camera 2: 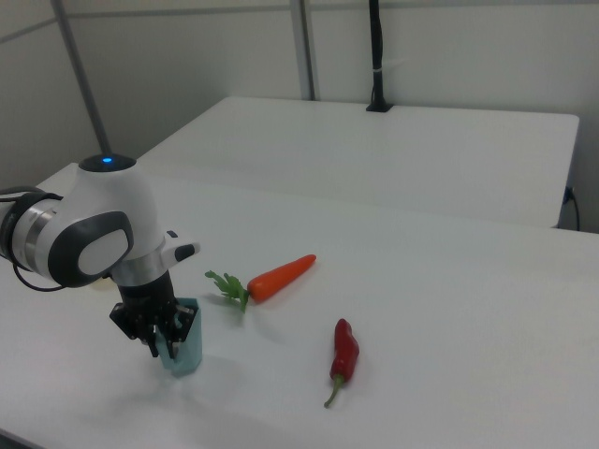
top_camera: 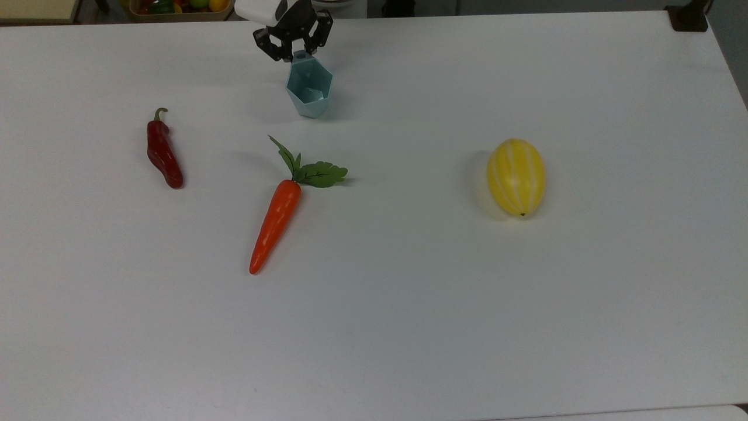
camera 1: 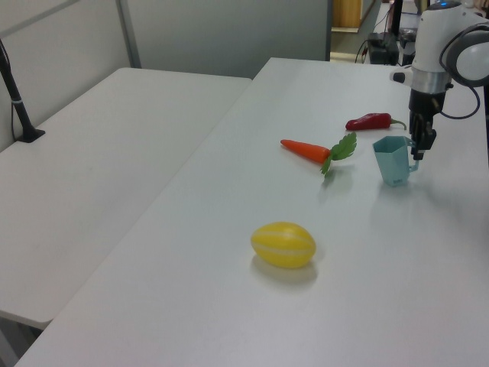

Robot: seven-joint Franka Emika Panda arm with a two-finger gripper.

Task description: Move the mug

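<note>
The mug (top_camera: 310, 88) is a pale teal faceted cup, tilted slightly, its base at the white table (top_camera: 409, 304) near its far edge in the top view. My gripper (top_camera: 298, 54) comes down behind it, and its black fingers are shut on the small tab at the mug's rim. In the left view the mug (camera 1: 393, 160) rests on the table with the gripper (camera 1: 419, 151) at its right rim. In the right view the gripper (camera 2: 161, 344) partly hides the mug (camera 2: 185, 348).
A carrot (top_camera: 276, 225) with green leaves lies just in front of the mug in the top view. A red chilli pepper (top_camera: 163, 153) is at the top view's left and a yellow striped melon (top_camera: 516, 176) at its right. A second table (camera 1: 99, 153) stands alongside.
</note>
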